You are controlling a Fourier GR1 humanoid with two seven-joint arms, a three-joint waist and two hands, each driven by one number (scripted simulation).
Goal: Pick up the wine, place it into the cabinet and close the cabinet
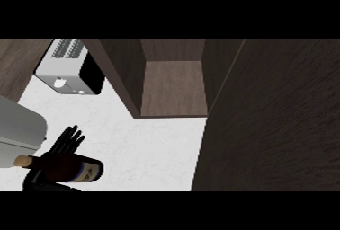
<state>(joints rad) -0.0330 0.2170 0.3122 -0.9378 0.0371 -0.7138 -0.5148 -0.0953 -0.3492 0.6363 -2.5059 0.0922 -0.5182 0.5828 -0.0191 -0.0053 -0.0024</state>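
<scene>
My left hand [65, 143] shows at the lower left of the frame. Its fingers [72, 136] are straight and spread, pointing up the picture, not curled round anything. The wine [65, 169] lies across the front of the hand, hiding the palm, so I cannot tell what my thumb is doing.

The wine lies nearly on its side. Its pale cork end [24, 161] points toward the left edge of the frame and its base toward the right. The glass is dark brown, almost black, and a pale label [90, 171] with a blue edge wraps the base end.

Just left of the hand, a grey block [19, 131] runs off the left edge. White counter [149, 148] stretches up and to the right.

At the upper left stands a toaster [68, 68] with a pale top, slots and a black side. Right of it, at top centre, is the open cabinet [174, 87], its brown floor bare. Its left side wall stands beside the toaster. Its door [275, 121] is a broad dark panel filling the right of the frame down to the bottom. Only bare counter lies between the wine and the opening.
</scene>
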